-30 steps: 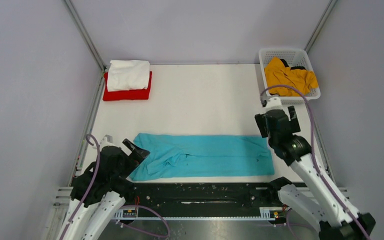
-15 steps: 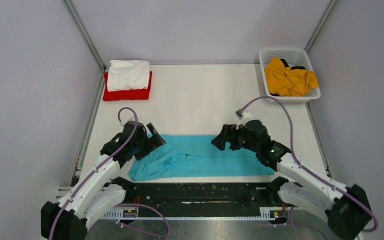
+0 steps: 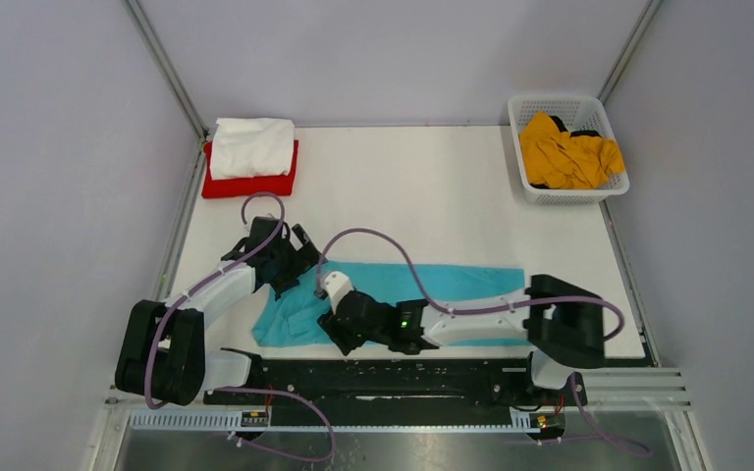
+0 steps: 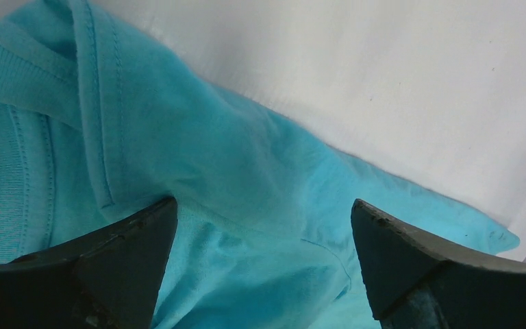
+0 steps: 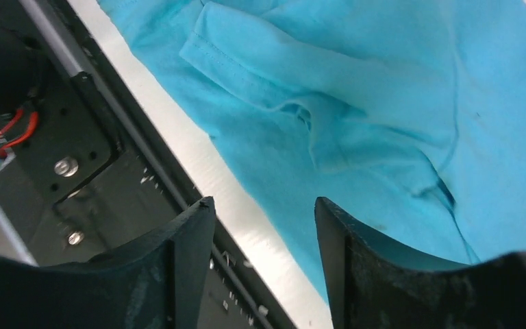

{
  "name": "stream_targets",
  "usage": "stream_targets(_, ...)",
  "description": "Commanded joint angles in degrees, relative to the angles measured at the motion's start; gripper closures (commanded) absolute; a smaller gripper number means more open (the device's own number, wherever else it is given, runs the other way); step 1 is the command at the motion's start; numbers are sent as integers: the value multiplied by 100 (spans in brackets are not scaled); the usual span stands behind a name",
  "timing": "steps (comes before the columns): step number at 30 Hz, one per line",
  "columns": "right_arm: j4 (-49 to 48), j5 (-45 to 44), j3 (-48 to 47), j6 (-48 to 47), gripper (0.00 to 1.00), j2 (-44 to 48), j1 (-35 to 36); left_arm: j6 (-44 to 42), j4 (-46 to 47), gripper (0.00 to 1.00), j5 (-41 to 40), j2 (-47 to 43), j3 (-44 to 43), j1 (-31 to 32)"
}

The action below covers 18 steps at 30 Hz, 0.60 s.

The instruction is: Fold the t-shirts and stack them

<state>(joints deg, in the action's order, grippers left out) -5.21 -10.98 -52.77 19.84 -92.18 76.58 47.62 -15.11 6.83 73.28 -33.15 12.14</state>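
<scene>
The turquoise t-shirt (image 3: 471,280) lies flat in a long strip along the table's near edge, rumpled at its left end. My left gripper (image 3: 297,263) is open, low over the shirt's far left corner; in the left wrist view (image 4: 264,205) turquoise cloth (image 4: 233,157) lies between the spread fingers. My right gripper (image 3: 338,331) is open at the shirt's near left edge; in the right wrist view (image 5: 264,202) its fingers straddle the cloth's hem (image 5: 356,137) and the table edge. The white shirt (image 3: 251,145) lies folded on the red shirt (image 3: 250,183) at the far left. The mustard yellow shirt (image 3: 567,152) is crumpled in the basket.
The white lattice basket (image 3: 550,101) stands at the far right corner. A black rail (image 3: 422,378) runs along the table's near edge, just under the right gripper. My right arm (image 3: 471,319) lies across the shirt's near half. Grey walls close in the table.
My right arm has swung from the shirt's right end across to its near left edge. My left gripper has moved up to the far left corner. The shirt has barely shifted.
</scene>
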Motion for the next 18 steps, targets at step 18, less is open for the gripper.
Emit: stream_targets(18, -32, -1873, -1320, -975, 51, -1940, 177, -287, 66, 1, -80, -78, 26, -142)
